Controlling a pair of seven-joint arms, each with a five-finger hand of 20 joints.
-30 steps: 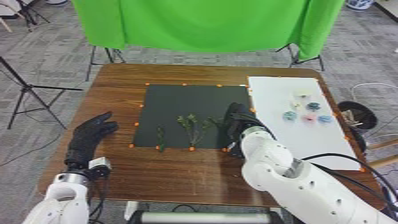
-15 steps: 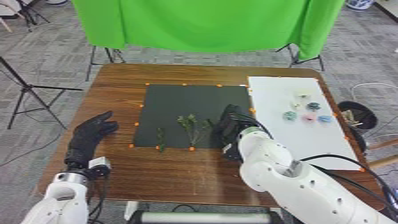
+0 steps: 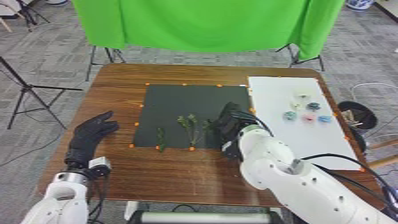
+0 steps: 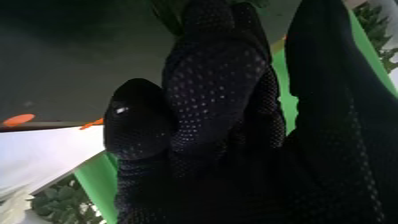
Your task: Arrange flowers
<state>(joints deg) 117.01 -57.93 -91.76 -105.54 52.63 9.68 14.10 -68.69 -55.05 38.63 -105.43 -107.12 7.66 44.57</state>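
In the head view, my right hand (image 3: pixel 231 125) is over the right edge of a dark mat (image 3: pixel 169 102). Green leafy stems lie on the mat: a slim one (image 3: pixel 161 137) at the left, a branching one (image 3: pixel 191 129) in the middle, and some greenery (image 3: pixel 209 124) beside my right hand, partly hidden by it. My left hand (image 3: pixel 91 132) is open over the table, left of the mat. In the right wrist view, the fingers and thumb of my right hand (image 4: pixel 213 95) are mostly closed, with dark greenery (image 4: pixel 164 15) just beyond the fingertips.
A white board (image 3: pixel 311 137) right of the mat bears several small flower heads (image 3: pixel 313 106) in pale, pink and blue tones. Orange dots mark the mat's edges. A dark bin (image 3: pixel 357 114) stands off the table's right side. A green cloth (image 3: pixel 209 25) hangs beyond the far edge.
My right hand has shifted slightly to the left at the mat's right edge. My left hand has kept still.
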